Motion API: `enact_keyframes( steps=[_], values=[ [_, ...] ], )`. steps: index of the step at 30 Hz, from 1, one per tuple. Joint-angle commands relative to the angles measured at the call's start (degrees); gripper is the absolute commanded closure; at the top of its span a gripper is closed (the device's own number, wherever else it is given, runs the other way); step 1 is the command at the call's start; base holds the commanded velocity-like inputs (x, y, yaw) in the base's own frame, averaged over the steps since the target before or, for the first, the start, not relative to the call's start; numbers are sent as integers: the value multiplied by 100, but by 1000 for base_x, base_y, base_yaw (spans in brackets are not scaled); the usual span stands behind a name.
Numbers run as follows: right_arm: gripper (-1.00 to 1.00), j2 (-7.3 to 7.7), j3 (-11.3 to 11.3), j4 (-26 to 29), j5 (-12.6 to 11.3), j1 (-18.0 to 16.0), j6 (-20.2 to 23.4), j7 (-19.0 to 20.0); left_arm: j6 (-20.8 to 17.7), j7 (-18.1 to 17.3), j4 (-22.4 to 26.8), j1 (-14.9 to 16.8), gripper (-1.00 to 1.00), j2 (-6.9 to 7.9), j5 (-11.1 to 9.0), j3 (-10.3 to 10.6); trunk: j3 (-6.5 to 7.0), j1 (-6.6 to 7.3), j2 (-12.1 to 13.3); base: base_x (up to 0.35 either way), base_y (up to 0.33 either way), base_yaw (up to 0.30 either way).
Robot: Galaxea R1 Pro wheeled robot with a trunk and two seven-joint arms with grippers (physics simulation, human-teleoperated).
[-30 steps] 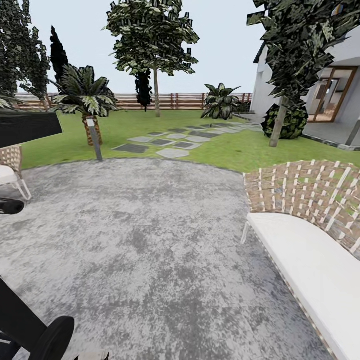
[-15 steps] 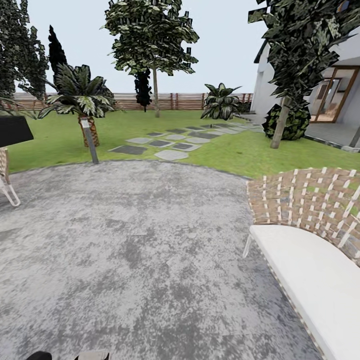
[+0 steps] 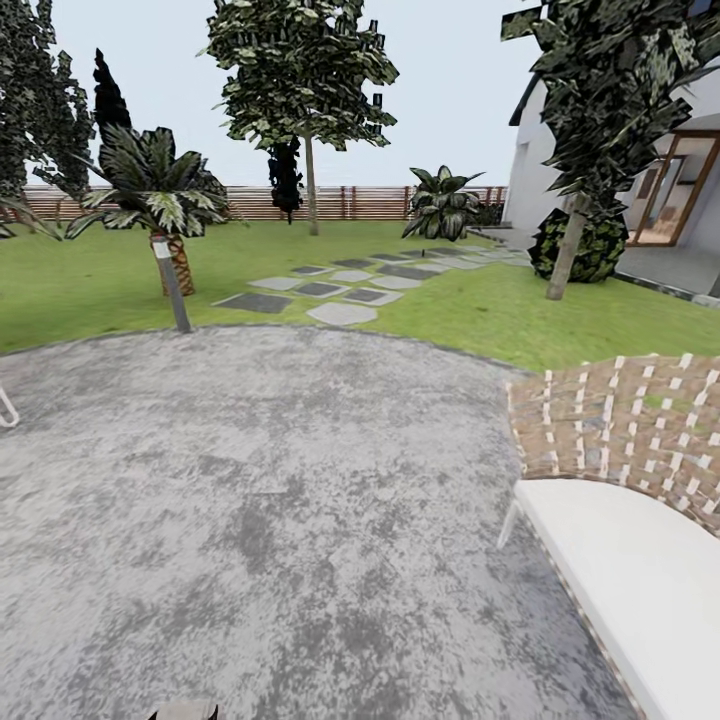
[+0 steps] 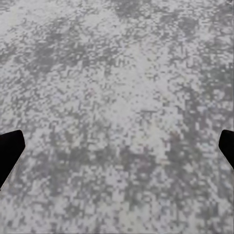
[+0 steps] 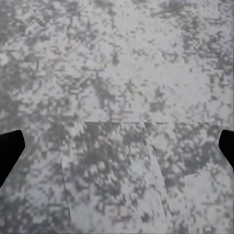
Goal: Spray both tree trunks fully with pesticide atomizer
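Item 1, ground: your head view looks across a mottled grey paved patio [image 3: 280, 500] filling the lower frame.

Item 2, garden [image 3: 90, 285]: green lawn at mid frame, with grey stepping slabs [image 3: 340, 285] running toward the upper right, backed by a brown slat fence [image 3: 350, 202].

Item 3, trees: 1 tall tree [image 3: 300, 70] at upper centre, its thin trunk [image 3: 312, 190] by the fence; 1 more tree [image 3: 610, 90] at upper right, its trunk [image 3: 565, 255] leaning in front of a dark shrub [image 3: 590, 250]. A palm [image 3: 155, 195] stands at upper left, a grey post [image 3: 172, 285] just in front of it.

Item 4, pesticide atomizer: you cannot make it out anywhere on the lawn or slabs; too small to tell.

Item 5, seating: a woven-back sofa [image 3: 620, 480] with white cushion at lower right.

Item 6, left tool [image 4: 117, 151]: fingertips [image 4: 9, 148] wide apart over bare paving, gripping nothing.

Item 7, right tool [image 5: 117, 151]: fingertips [image 5: 9, 148] likewise wide apart over paving.
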State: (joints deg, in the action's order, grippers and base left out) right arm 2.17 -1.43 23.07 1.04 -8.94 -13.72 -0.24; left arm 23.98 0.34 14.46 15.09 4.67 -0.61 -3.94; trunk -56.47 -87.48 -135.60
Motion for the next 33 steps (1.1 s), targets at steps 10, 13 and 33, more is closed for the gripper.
enact_keyframes(
  steps=[10, 13, 33],
  values=[
    [-100, 3, -12, -4, 10, -3, -16, -3, 18, 1, -5, 3, -100, -1, -1, -11, -5, -2, -2, 339, 0, 55],
    [-100, 3, -8, -4, 10, -3, -16, -3, 18, 1, -5, 3, -100, -1, -2, -11, -5, -2, -2, 339, 0, 13],
    [-100, 3, -9, -4, 10, -4, -16, -3, 18, 1, -5, 3, -100, -1, -3, -11, -5, -2, -2, 340, 0, 1]
  ],
)
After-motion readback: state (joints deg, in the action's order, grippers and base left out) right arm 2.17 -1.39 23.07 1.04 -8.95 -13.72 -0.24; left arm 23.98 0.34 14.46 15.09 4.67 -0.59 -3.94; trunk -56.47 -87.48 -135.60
